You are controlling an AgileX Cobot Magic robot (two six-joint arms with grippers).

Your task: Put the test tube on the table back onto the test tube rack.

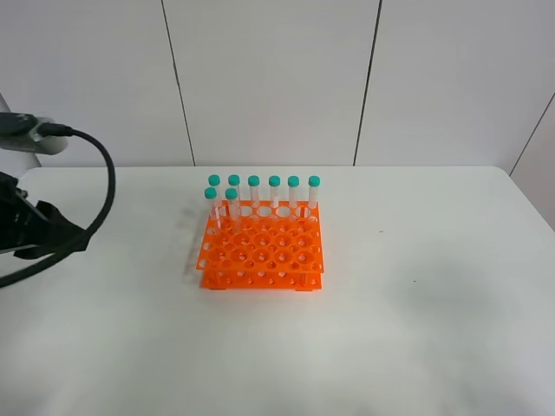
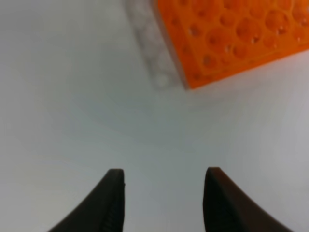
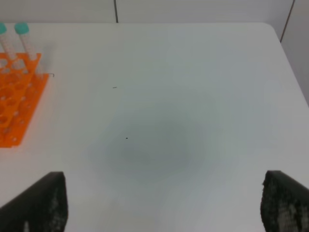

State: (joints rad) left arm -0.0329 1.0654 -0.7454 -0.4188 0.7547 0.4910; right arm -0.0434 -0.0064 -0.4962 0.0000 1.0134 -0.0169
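No writing is legible anywhere. The bright orange plastic two-tier rack (image 1: 262,247), gridded with round holes, stands mid-way on the matte white counter (image 1: 416,286). Eight slim clear tubes with teal screw caps (image 1: 253,192) stand upright along its far rows. The left hand (image 2: 164,203) is partly spread, grasping nothing; the right hand (image 3: 164,208) is released wide over bare counter.

Left gripper (image 2: 164,203) empty, right gripper (image 3: 164,205) wide
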